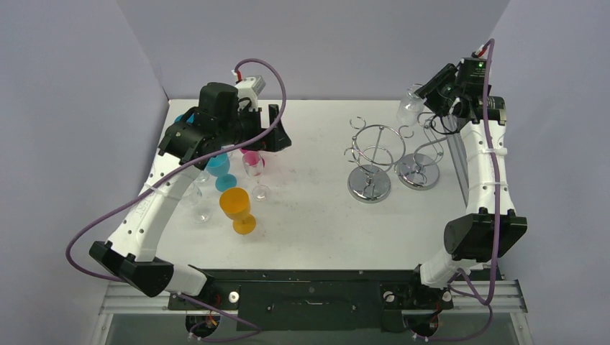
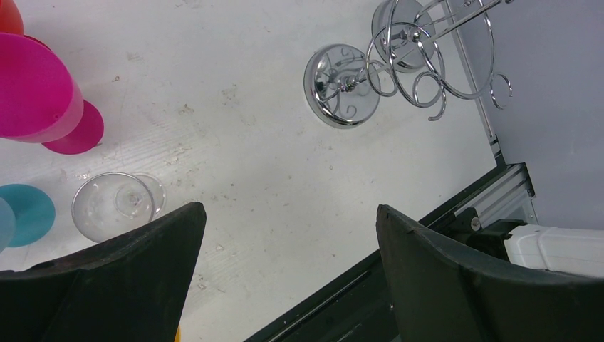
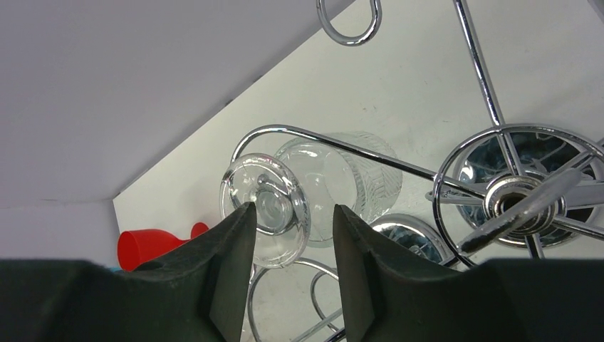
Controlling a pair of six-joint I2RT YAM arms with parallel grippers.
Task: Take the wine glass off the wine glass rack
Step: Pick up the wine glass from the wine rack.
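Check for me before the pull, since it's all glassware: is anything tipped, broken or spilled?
Nothing stands out. The clear wine glass hangs upside down in the wine glass rack, intact, and the coloured glasses on the table stand upright.

Clear, glossy wine glass (image 3: 324, 182); mirror-polished chrome wire wine glass rack (image 3: 507, 202); matt, scuffed white tabletop (image 2: 271, 164).

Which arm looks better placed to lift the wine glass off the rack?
The right. Its gripper flanks the foot of the clear wine glass hanging on the wine glass rack. The left gripper hangs open far from the rack, above the pink glass.
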